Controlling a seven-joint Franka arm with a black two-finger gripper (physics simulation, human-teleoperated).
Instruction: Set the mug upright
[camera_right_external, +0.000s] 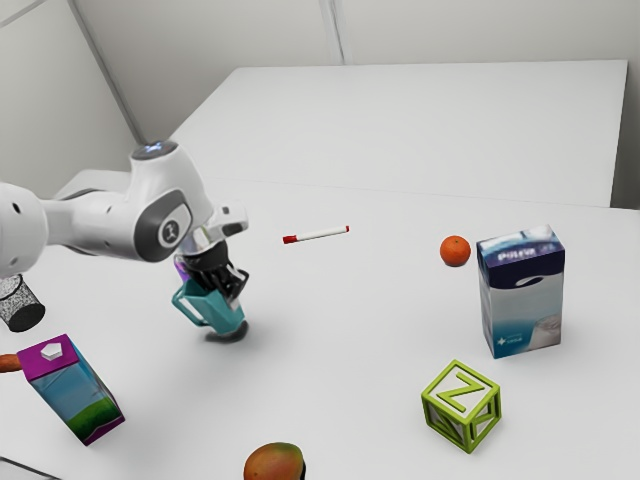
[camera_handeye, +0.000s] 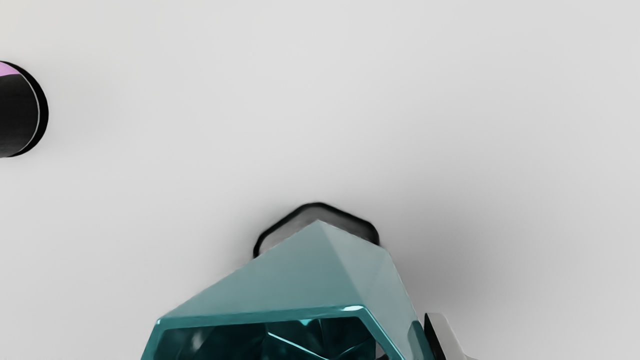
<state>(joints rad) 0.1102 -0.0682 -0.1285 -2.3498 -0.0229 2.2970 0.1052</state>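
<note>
Claw (camera_right_external: 236, 290): closed on the teal mug (camera_right_external: 212, 307) – wall pinched, one finger against its outer face, the other by the inside of the rim. Mug leans, not upright: mouth up toward the exterior view's left, handle on that side, base low over the white table (camera_right_external: 350, 350). Dark-edged grey shape (camera_handeye: 320, 212) at the mug's lower end; cannot tell if it is part of the mug. Toward the exterior view's right: red-and-white marker (camera_right_external: 318, 235), orange fruit (camera_right_external: 455, 251), tall carton (camera_right_external: 522, 295) upright, green letter block (camera_right_external: 462, 405) in front of it. Nearer the camera: purple-topped box (camera_right_external: 75, 393) and a mango (camera_right_external: 274, 463) – well apart from each other.
</note>
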